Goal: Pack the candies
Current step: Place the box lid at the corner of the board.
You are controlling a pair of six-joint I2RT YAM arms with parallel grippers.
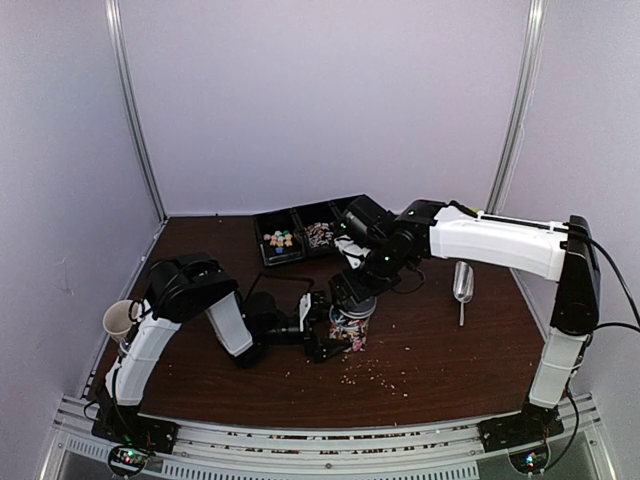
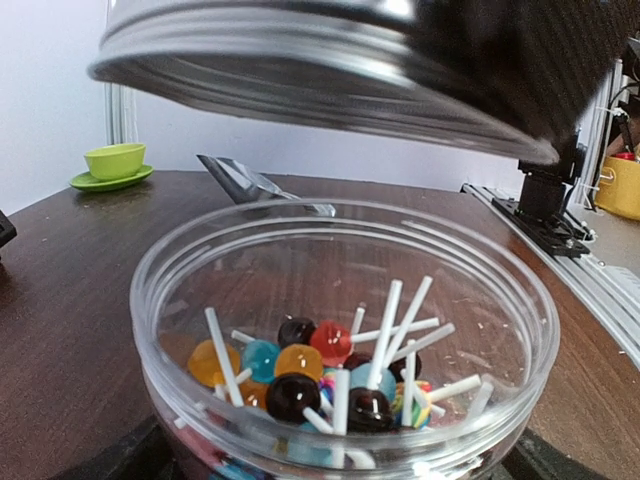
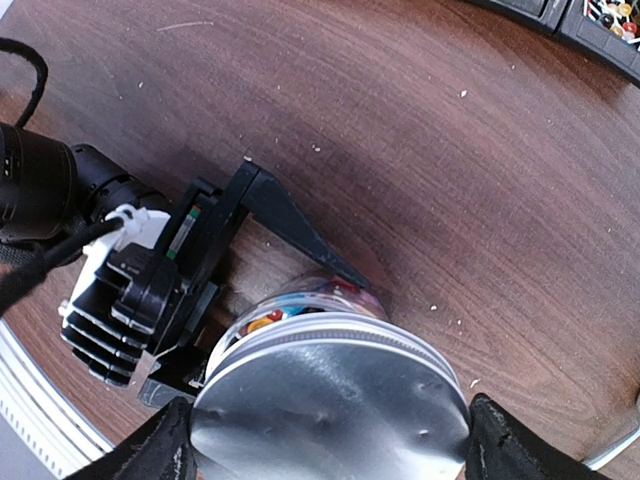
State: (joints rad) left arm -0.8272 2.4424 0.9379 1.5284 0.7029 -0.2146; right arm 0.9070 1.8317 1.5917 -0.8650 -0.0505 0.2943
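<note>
Clear jar (image 1: 350, 328) of candies (image 1: 347, 336), centre — left gripper (image 1: 324, 331) open around it; compartment tray (image 1: 300, 232), 12 o'clock; metal scoop (image 1: 462, 283), 3; paper cup (image 1: 119, 320), 9.

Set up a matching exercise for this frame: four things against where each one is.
Things:
1. metal lid
2. lollipops
3. metal scoop
4. paper cup

Places:
A. lying on the table, right of the clear jar
B. at the table's far left
C. inside the jar
D. in the right gripper, above the jar

Pairs: 1-D, 2-C, 3-A, 4-B
</note>
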